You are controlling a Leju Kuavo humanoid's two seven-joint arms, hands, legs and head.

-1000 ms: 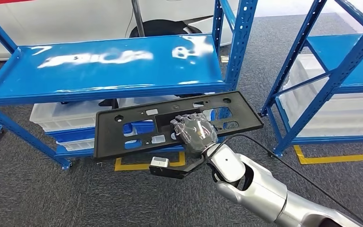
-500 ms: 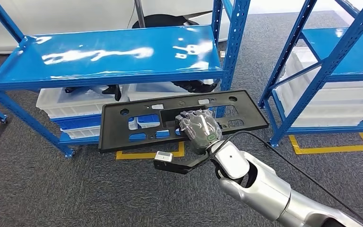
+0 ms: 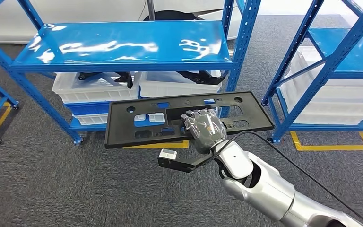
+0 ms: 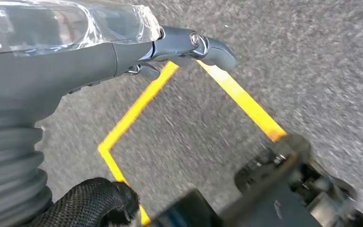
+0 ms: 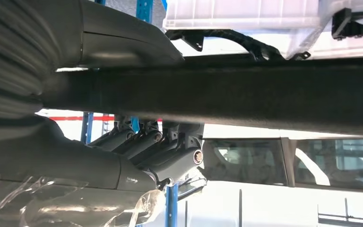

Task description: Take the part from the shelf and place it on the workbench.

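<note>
The part [image 3: 121, 126] is a long flat black plastic panel with several cutouts. In the head view it hangs level in the air in front of the blue shelf [image 3: 123, 47], above the carpet. My right hand [image 3: 204, 128] grips it near its middle, fingers at its central opening. The right wrist view shows the part's edge as a dark band [image 5: 264, 94], with the fingers [image 5: 160, 151] wrapped under it. My left hand [image 4: 75, 52] hangs over the floor, fingers stretched out and holding nothing.
White bins [image 3: 94, 87] with dark parts sit on the shelf's lower level. A second blue rack [image 3: 340, 52] with white bins stands at the right. Yellow tape lines [image 3: 331, 144] mark the grey carpet. A black cable trails from my right arm.
The picture has shifted a little, so the camera has moved slightly. My right hand keeps the same grip on the part, which stays level in front of me.
</note>
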